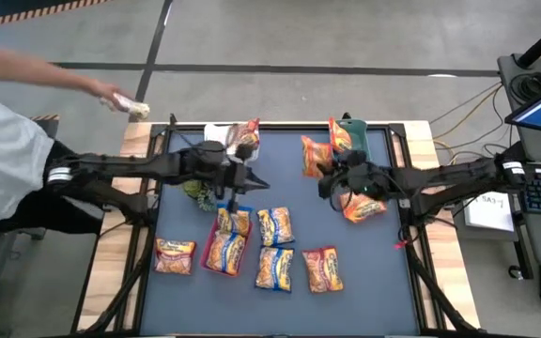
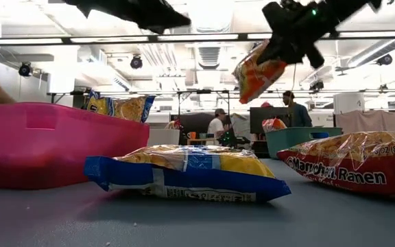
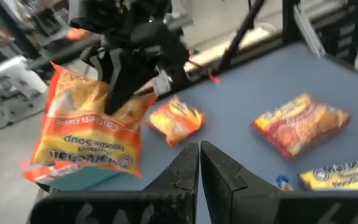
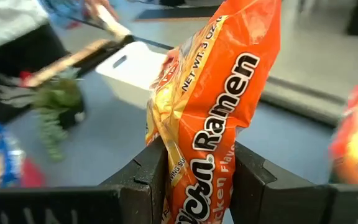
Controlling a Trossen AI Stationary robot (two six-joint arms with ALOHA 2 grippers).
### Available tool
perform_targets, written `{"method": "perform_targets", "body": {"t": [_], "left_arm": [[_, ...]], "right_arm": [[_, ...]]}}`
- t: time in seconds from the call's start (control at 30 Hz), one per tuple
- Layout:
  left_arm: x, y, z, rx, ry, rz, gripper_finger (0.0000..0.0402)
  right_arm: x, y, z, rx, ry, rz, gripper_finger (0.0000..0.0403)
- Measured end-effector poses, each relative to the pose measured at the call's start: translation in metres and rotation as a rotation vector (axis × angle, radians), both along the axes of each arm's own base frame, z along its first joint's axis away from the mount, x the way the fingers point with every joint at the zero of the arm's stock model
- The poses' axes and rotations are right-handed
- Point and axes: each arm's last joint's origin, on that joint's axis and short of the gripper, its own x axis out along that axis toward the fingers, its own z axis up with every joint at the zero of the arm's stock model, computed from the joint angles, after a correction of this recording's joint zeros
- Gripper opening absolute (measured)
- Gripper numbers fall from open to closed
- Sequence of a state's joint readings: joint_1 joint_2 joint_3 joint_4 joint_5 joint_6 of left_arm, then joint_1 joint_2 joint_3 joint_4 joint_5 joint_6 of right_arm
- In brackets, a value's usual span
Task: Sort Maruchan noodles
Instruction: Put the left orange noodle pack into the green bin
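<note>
Several Maruchan packets lie flat on the blue mat, among them blue-trimmed ones and a red-trimmed one. Two blue-trimmed packets rest in the red tray. My right gripper is shut on an orange packet next to the teal bin, which holds another orange packet. My left gripper hovers shut and empty over the mat near the red tray. A further orange packet lies under the right arm. My right gripper pinches the orange packet between its two fingers, one finger on each face, near one end of the packet. In the low view the packet hangs tilted below the fingers, lifted clear of the mat.
A white bin with a packet sits at the mat's far edge, and a small green plant stands under the left arm. A person's hand holds something beyond the table's far left corner. The mat's near right part is bare.
</note>
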State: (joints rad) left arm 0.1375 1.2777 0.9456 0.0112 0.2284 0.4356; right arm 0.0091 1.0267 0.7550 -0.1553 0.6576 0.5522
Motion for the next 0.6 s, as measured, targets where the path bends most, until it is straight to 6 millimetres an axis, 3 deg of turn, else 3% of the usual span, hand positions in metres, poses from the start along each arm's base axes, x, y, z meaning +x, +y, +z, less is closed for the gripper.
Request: {"method": "perform_targets", "body": {"t": [0.23,0.37,0.6], "left_arm": [[-0.031,-0.006,0.001,0.015,-0.127,-0.015,0.0000],[-0.044,-0.008,0.001,0.017,-0.159,-0.014,0.0000],[-0.063,-0.010,0.011,0.003,-0.222,-0.007,0.0000]], "right_arm": [[-0.002,-0.034,0.063,-0.100,0.137,-0.083,0.0113],[-0.014,-0.053,0.086,-0.107,0.204,-0.153,0.0113],[-0.042,-0.085,0.092,0.033,0.348,-0.262,0.0113]]}}
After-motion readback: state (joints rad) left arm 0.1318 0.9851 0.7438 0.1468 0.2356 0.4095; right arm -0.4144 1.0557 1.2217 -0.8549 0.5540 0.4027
